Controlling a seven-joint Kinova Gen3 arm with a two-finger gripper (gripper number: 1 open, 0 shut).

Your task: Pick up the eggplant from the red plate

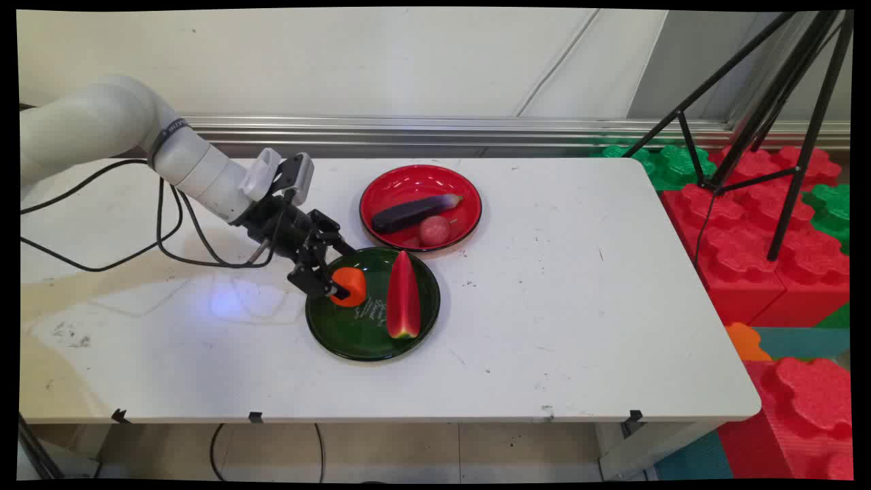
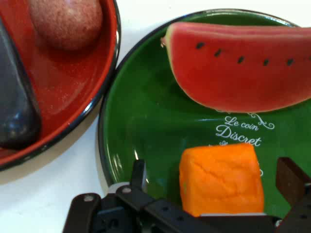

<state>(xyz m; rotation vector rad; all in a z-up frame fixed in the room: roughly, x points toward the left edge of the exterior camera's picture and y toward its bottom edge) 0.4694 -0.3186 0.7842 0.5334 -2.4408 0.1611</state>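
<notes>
Gripper sits low over the left part of the green plate, with the orange block between its jaws. Hand view: the left finger stands clear of the block with green plate showing in the gap, and the right finger also looks slightly off the block's side. So the jaws read as spread around the block, not clamped on it. Whether the block rests on the plate or sits just above it, I can't tell.

Block handling, as a judgement: looks like a foam or soft plastic toy piece, so light, a bit squashy, with a matte grainy surface that shouldn't be slippery. Not fragile. Best hold is across its two flat opposite sides, mid-height, which is how the jaws are lined up. A hold on its rounded top corners would likely roll it out.

Neighbours: a watermelon slice lies on the same plate, just right of the block and apart from it. The plate itself is glossy with white lettering, so probably slick. The red plate sits just behind, its rim very close to or touching the green one, and holds an eggplant and a small pinkish round fruit. Both plates are on the white table.
</notes>
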